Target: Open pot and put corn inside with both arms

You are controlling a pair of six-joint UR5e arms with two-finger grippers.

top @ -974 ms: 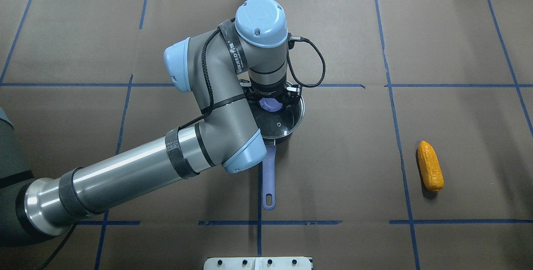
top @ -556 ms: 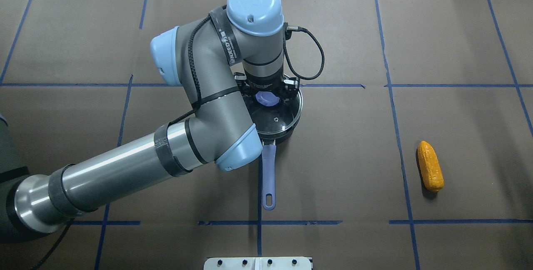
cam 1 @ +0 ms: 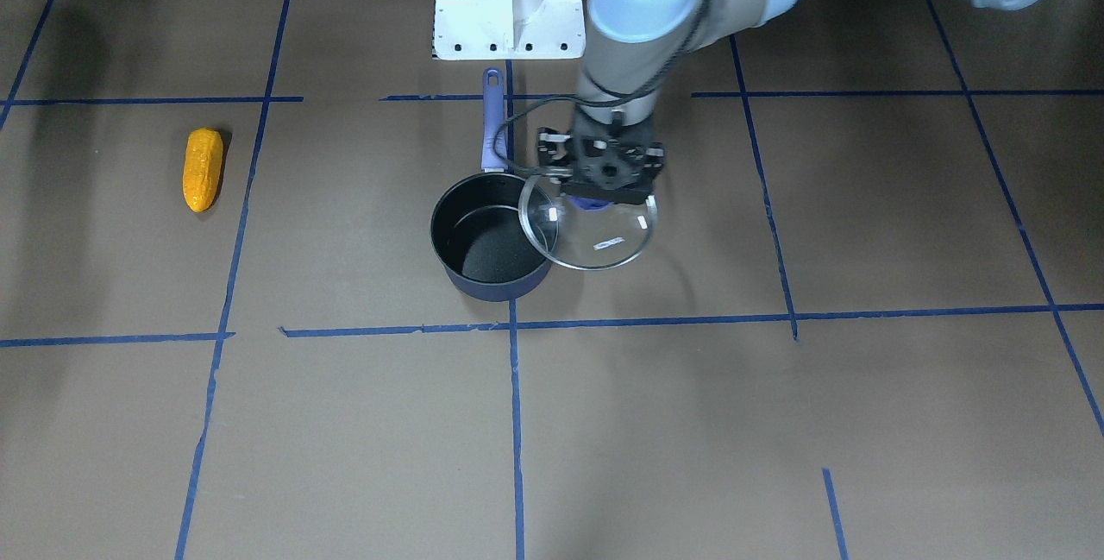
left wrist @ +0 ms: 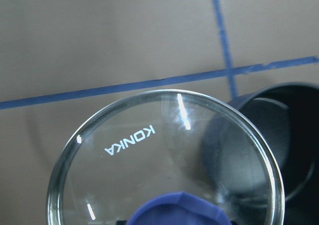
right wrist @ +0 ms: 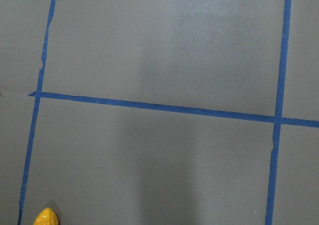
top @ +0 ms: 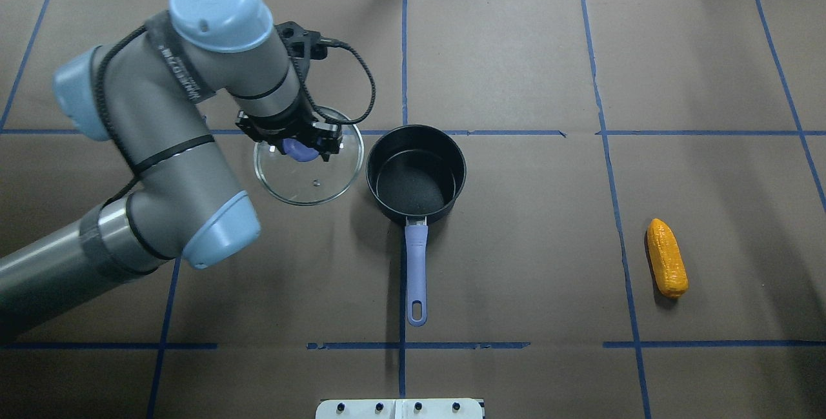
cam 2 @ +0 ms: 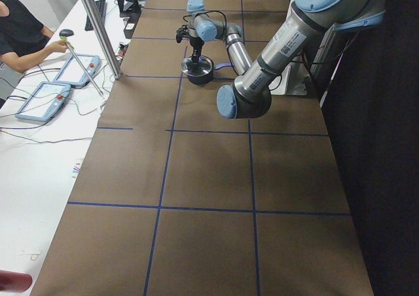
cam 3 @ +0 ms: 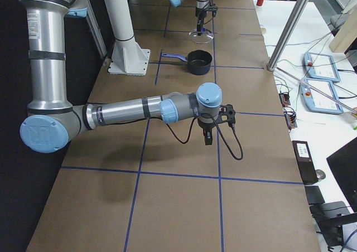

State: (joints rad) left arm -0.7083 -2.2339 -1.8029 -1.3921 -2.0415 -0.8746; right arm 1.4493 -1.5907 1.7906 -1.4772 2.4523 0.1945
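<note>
The navy pot (top: pixel 413 183) is sitting open, black interior showing, the left jaws clamping the knob (top: pixel 295 149) of the glass lid (top: pixel 310 183) just beside it; the right jaws I cannot judge.

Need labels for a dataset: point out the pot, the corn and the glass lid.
pot (top: pixel 413 188): overhead view, black inside floor.
corn (top: pixel 667 257): overhead view, middle of the ear.
glass lid (top: pixel 326 172): overhead view, clear glass beside its knob.

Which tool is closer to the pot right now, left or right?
Left. The left tool holds the glass lid right beside the pot; the right tool hangs far off along the table.
</note>
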